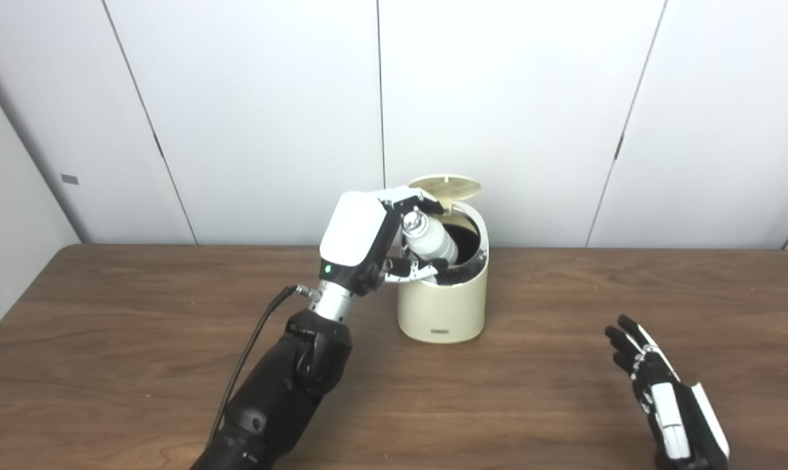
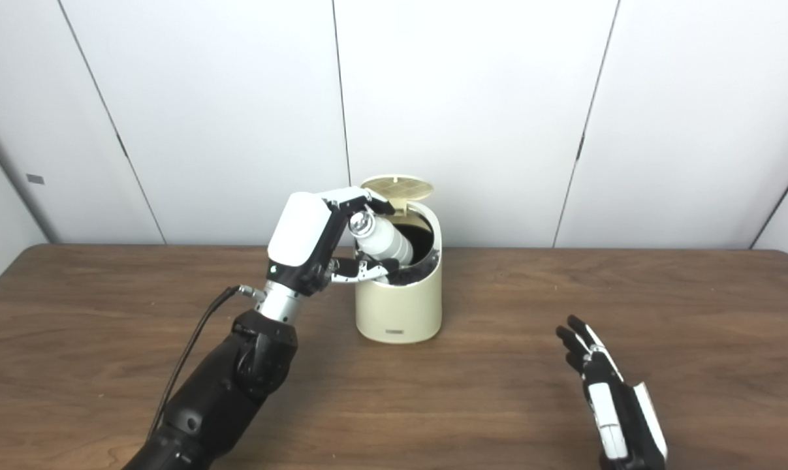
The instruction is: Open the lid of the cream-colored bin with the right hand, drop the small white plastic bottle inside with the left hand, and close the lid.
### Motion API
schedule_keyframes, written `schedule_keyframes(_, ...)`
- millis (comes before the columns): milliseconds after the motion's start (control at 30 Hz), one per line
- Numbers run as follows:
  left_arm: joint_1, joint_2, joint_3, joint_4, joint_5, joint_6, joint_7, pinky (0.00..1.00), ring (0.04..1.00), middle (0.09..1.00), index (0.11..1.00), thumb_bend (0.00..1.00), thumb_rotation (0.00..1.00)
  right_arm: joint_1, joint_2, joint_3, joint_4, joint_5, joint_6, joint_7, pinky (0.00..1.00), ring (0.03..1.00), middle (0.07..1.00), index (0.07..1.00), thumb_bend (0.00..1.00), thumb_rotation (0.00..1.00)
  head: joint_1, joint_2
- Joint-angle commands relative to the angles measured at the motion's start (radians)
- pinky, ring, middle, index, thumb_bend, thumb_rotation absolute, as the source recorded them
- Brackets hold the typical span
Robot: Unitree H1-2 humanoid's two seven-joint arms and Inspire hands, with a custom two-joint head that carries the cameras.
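The small white plastic bottle (image 1: 429, 240) sits tilted in the grasp of the left hand (image 1: 367, 238), its silvery cap end up toward the palm and its body slanting down over the open mouth of the cream-colored bin (image 1: 441, 307). The fingers (image 1: 412, 198) curl over the bottle from above while the thumb (image 1: 414, 269) presses from below, right at the bin's near-left rim. The lid (image 1: 446, 185) stands raised at the back of the bin. The bin rests on the wooden table (image 1: 139, 326). The right hand (image 2: 612, 401) lies well apart, low at the right, holding nothing, its fingers straight and a little spread.
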Motion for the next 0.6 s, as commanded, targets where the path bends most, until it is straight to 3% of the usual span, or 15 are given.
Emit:
schedule_keyframes(0, -0.041, 0.004, 0.013, -0.037, -0.013, 0.004, -0.011, 0.51, 0.567, 0.618, 0.612, 1.0, 0.15, 0.038, 0.035, 0.014, 0.078, 0.018, -0.018, -0.006, 0.92, 0.925, 0.879, 0.913, 0.58, 0.99, 0.001, 0.001)
schedule_keyframes(233, -0.034, -0.001, 0.028, -0.051, -0.037, -0.012, -0.025, 0.5, 0.551, 0.623, 0.613, 1.0, 0.18, 0.037, 0.023, 0.016, 0.087, 0.01, -0.033, -0.001, 0.91, 0.92, 0.87, 0.903, 0.58, 1.0, 0.009, 0.003)
schedule_keyframes(400, -0.029, -0.005, 0.038, -0.063, -0.023, -0.047, 0.028, 0.45, 0.505, 0.592, 0.583, 1.0, 0.16, 0.036, 0.021, 0.012, 0.088, 0.016, -0.031, 0.0, 0.92, 0.922, 0.874, 0.902, 0.57, 1.0, 0.013, 0.007)
schedule_keyframes(567, 0.007, -0.015, 0.079, -0.131, -0.095, -0.071, 0.009, 0.41, 0.465, 0.558, 0.562, 1.0, 0.12, 0.037, 0.018, 0.01, 0.094, 0.017, -0.031, 0.001, 0.93, 0.923, 0.873, 0.91, 0.57, 1.0, 0.016, 0.01)
